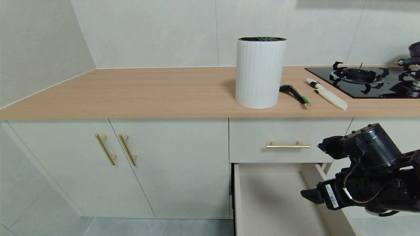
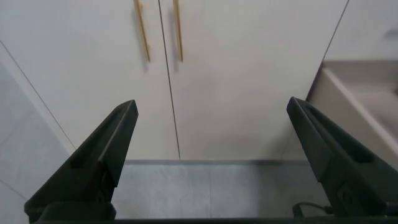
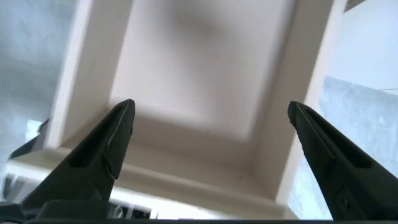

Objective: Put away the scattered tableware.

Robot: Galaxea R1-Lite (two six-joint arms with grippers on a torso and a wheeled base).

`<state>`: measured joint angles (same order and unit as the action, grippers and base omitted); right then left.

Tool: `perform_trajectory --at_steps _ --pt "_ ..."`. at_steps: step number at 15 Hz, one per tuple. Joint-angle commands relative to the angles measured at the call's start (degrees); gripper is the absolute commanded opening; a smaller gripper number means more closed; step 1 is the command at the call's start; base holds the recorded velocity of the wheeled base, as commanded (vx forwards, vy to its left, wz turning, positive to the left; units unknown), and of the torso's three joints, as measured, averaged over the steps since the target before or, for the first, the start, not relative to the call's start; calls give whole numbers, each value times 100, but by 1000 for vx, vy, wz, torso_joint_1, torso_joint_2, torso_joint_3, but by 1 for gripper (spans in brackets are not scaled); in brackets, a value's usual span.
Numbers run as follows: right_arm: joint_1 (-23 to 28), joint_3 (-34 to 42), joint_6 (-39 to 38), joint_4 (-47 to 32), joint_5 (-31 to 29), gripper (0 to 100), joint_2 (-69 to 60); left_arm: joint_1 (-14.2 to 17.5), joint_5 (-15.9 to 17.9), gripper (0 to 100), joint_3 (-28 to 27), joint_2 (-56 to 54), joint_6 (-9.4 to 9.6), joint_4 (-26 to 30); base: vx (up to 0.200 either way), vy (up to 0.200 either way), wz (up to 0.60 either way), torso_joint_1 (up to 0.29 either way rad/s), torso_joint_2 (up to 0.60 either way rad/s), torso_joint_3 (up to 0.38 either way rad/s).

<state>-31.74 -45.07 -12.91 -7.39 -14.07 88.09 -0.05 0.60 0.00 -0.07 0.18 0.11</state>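
Tableware (image 1: 328, 95) is lying near the counter's (image 1: 131, 95) front edge beside the white holder (image 1: 260, 72), well above the right gripper (image 1: 315, 170), which is hanging spread wide over the open drawer (image 1: 235, 196).

Place: kitchen.
Worktop: wood-look counter (image 1: 131, 95) against a pale tiled wall (image 1: 157, 32).
Cooking: black glass gas hob (image 1: 357, 83) set into the counter.
Storage: cream cabinet doors (image 1: 170, 170) with brass bar handles (image 1: 127, 149); an open drawer (image 1: 272, 196).
On counter: white ribbed utensil holder (image 1: 260, 72).

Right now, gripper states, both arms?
Left gripper: open, holding nothing.
Right gripper: open, holding nothing, over the open drawer.
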Motion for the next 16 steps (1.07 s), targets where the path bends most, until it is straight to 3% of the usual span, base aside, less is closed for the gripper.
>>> perform_trajectory --at_steps 1,6,10,13,16 --pt "-7 -2 -1 0 1 100 15 -4 2 100 0 7 -1 7 0 0 0 271 -486 -276" --pt "-7 -2 8 80 -8 100 24 5 2 100 0 7 -1 7 0 0 0 236 -470 -270" --pt "46 -134 271 739 -404 100 -29 -4 2 100 0 7 -1 7 0 0 0 77 -173 -90" --pt "582 -1417 658 879 -342 100 323 5 2 100 0 7 -1 7 0 0 0 0 0 0" --pt "1065 -2867 649 229 -333 100 1035 5 2 100 0 7 -1 7 0 0 0 0 0 0"
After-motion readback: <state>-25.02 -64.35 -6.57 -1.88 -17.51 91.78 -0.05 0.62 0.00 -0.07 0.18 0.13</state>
